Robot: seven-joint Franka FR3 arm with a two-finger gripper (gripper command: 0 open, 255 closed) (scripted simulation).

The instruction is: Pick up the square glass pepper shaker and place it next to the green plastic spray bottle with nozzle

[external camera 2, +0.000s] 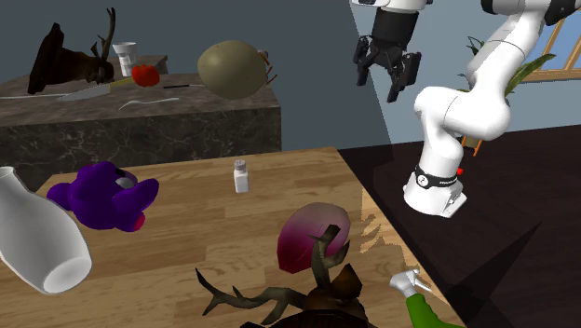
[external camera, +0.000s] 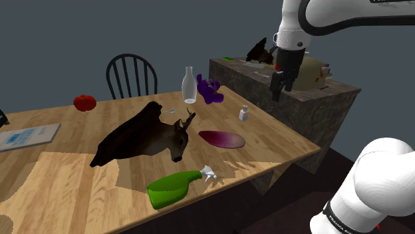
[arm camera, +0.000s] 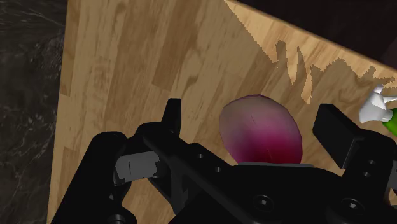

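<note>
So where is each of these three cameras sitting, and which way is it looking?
Shoulder view: beside and behind the arm's base, looking down over the wooden table; gripper upper right.
Second exterior view: low over the table, facing the arm across the pepper shaker.
Wrist view: on the hand, looking down past its open black fingers.
All three share the purplish-red object and green spray bottle.

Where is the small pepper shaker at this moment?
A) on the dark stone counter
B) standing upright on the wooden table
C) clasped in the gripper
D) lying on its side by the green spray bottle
B: the pepper shaker stands upright on the wooden table, well clear of the open gripper.
</note>
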